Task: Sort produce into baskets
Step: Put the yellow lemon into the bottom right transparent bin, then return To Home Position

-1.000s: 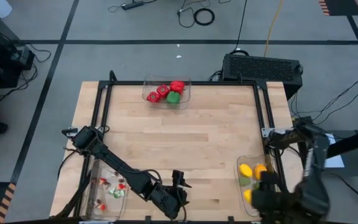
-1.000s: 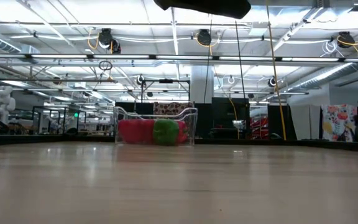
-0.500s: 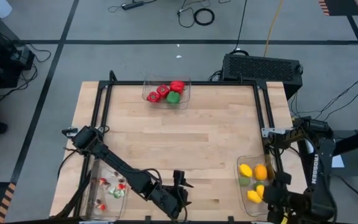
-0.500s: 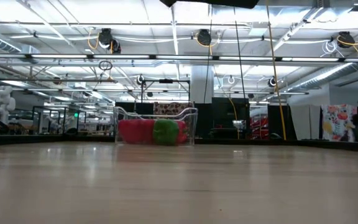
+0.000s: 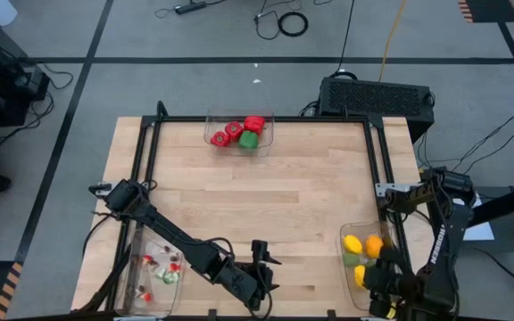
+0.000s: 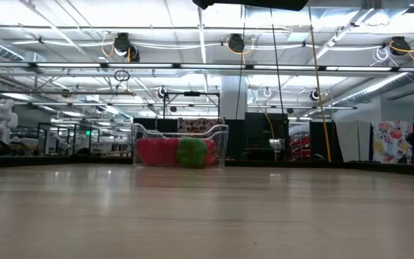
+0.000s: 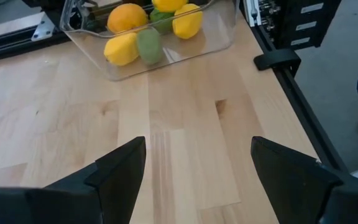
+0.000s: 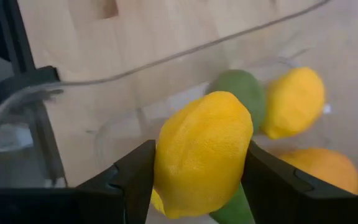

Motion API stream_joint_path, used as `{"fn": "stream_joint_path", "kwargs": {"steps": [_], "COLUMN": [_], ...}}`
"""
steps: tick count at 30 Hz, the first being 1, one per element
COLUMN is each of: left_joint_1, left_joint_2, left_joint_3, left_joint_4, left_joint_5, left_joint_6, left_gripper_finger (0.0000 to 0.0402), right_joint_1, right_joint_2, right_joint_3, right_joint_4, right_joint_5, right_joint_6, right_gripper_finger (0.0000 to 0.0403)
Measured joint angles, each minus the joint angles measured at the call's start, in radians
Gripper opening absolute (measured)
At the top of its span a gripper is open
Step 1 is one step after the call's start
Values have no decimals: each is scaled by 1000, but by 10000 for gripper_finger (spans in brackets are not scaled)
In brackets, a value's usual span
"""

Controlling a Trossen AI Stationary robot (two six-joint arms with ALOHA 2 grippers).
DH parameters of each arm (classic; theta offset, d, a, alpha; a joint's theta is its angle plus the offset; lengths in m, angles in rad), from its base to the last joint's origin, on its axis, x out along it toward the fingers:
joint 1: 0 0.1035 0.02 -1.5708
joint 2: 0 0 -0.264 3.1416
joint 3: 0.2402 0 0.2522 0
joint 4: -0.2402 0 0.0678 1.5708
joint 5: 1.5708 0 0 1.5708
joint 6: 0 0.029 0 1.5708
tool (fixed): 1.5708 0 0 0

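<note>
My right gripper [image 5: 375, 280] [image 8: 201, 163] is shut on a yellow lemon [image 8: 204, 149] over the near end of the clear right bin [image 5: 347, 234], which holds another lemon [image 5: 352, 242], an orange [image 5: 374, 246] and a lime [image 5: 352, 259]. My left gripper [image 5: 262, 260] [image 7: 197, 152] is open and empty, well above the table near its front edge, pointing toward the right bin [image 7: 216, 37]. A far bin [image 5: 268, 134] [image 6: 221, 137] holds red and green peppers. A left bin [image 5: 137, 259] holds tiny red, white and green bits. My right gripper pinches the lemon by its two opposite sides [image 8: 166, 155] between its two fingers [image 8: 132, 174], coming from above into the bin. The lemon stands in front of a lime [image 8: 244, 90]. Whether it rests on the fruit below, I cannot tell.
A black metal frame [image 5: 257, 119] runs around the wooden table top, with a rail [image 5: 389, 214] beside the right bin. A black box [image 5: 377, 94] sits past the far right corner. Bare wood [image 5: 266, 196] lies between the three bins.
My right arm has swung over the near end of the right bin: its gripper went toward the table's right edge, then came back a little toward the left, with the lemon at the bin's near end.
</note>
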Motion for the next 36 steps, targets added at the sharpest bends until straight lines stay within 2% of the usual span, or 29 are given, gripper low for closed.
{"fn": "stream_joint_path", "kwargs": {"steps": [4,7,13,16,18,20,24,29,32,36], "left_joint_1": [0,0,-1,-1,-2,-2,0,39,84,138], "left_joint_2": [0,0,-4,-38,-80,-121,-211,-328,-392,-460], "left_joint_3": [0,0,0,0,0,0,0,1,1,-15], "left_joint_4": [-1,-2,-3,-26,-57,-90,-110,-170,-270,-386], "left_joint_5": [0,0,-50,-60,-63,-68,-99,-104,-106,-106], "left_joint_6": [17,16,20,26,27,48,173,275,247,161], "left_gripper_finger": [295,295,295,295,295,292,271,213,166,100], "right_joint_1": [-21,-35,-44,-44,-43,-43,-80,-165,-212,-269], "right_joint_2": [0,0,-3,-11,-22,-36,-73,-177,-253,-373], "right_joint_3": [-39,-55,-49,9,68,129,231,234,196,98], "right_joint_4": [85,106,100,47,-26,-102,-230,-255,-254,-218], "right_joint_5": [2,0,5,20,105,255,509,706,787,793], "right_joint_6": [-26,-26,-54,-86,-98,-125,-264,-487,-585,-655], "right_gripper_finger": [210,229,281,293,293,289,275,237,193,108]}}
